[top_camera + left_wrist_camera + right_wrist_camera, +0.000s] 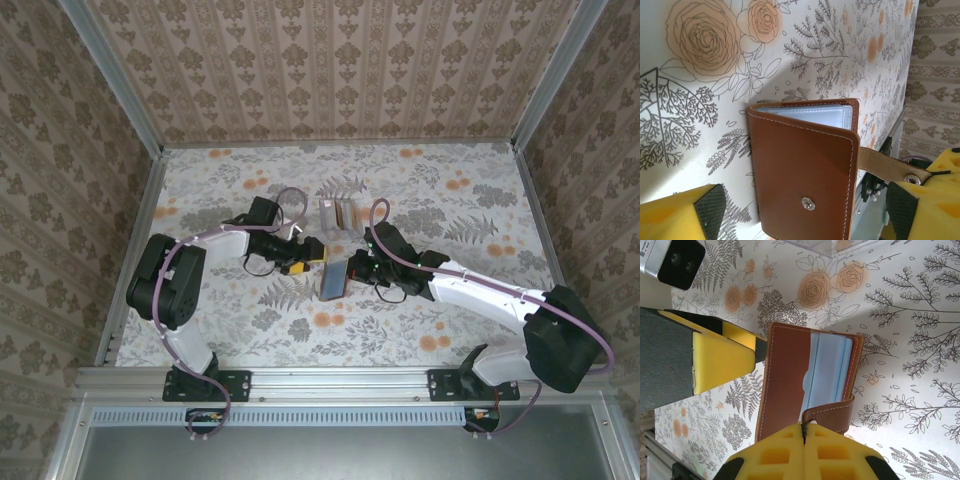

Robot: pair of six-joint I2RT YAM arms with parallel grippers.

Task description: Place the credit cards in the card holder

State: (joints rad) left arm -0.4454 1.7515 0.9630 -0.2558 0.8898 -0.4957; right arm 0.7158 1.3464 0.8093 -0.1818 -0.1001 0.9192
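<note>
The reddish-brown card holder hangs partly open above the floral table, mid-way between the arms. Its light blue plastic card sleeves sit inside, and their pale edge shows in the left wrist view. My right gripper is shut on the holder's closing tab, right at the snap. My left gripper is open, its yellow fingers standing wide on either side of the holder's outer cover, clear of it. In the top view the left gripper and right gripper flank the holder.
A clear plastic stand holding pale and tan cards stands just behind the holder; its corner shows in the right wrist view. The left arm's finger is close by the holder's left side. Patterned walls enclose the table.
</note>
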